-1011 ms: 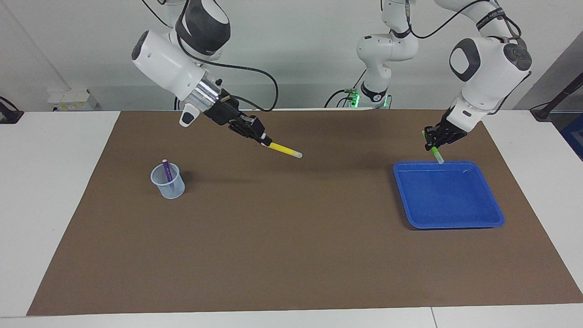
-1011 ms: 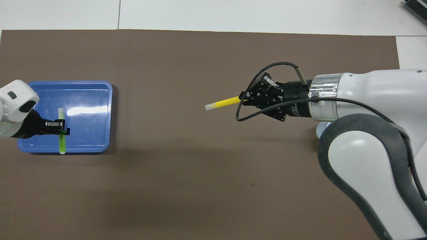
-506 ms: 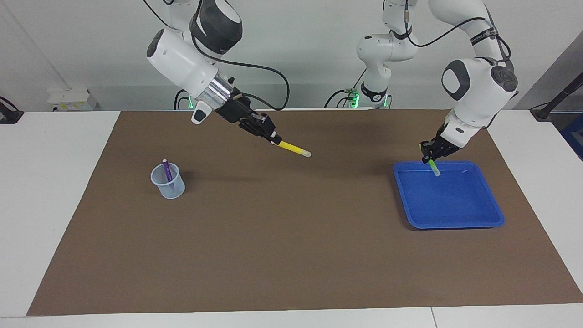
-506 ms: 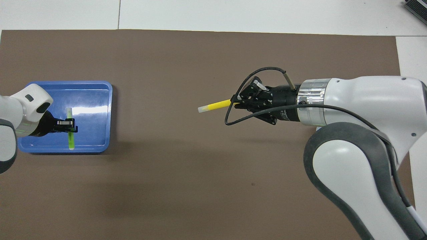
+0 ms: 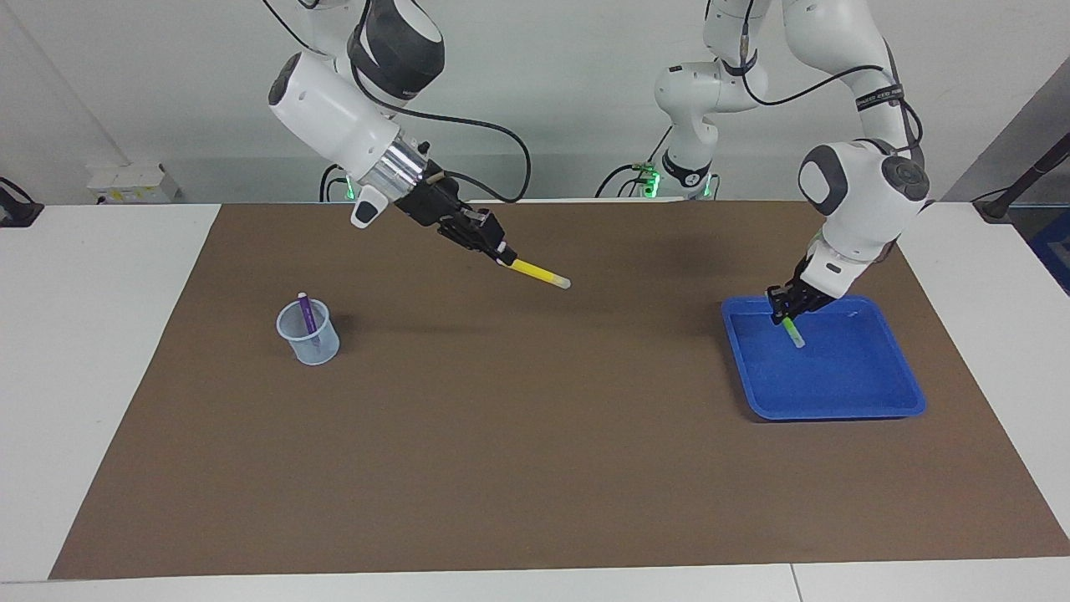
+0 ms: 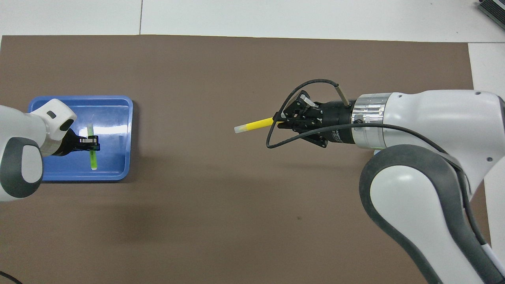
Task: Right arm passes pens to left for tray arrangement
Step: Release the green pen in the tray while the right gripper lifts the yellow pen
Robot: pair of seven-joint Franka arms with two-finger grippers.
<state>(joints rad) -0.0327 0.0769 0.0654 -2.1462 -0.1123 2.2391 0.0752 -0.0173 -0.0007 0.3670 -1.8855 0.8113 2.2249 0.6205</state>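
The left gripper's (image 5: 786, 315) fingers are pinched on the slim bright green marker pen (image 5: 792, 332), gripping it above its middle so the pale whitish tip slants down over the shallow rectangular bright blue plastic tray (image 5: 836, 410); whether the tip touches the tray floor I cannot tell. The right gripper's (image 5: 499, 254) fingers are closed on one end of the slim yellow marker pen (image 5: 540, 274), which sticks out slanting down over the middle of the brown mat (image 5: 535, 468), pale tip leading toward the left arm's end of the bench.

Both pens look light, stiff and smooth-barrelled, so I judge that they could slip or swivel in a narrow pinch. The yellow one is held at its very end, leaving most of its length free; a receiving grip near the middle of the barrel, clear of the right gripper, seems soundest. The green one should lie flat once released low, though it may roll until it meets the raised rim.

The slim purple marker pen (image 5: 308, 316) stands tilted in the small translucent pale-blue cup (image 5: 309, 339) toward the right arm's end of the bench; its upper end is the only free place to grasp.

There is small lettering on a band round the left arm (image 5: 878, 92), but I cannot read it; the pens, tray and cup show no legible writing.
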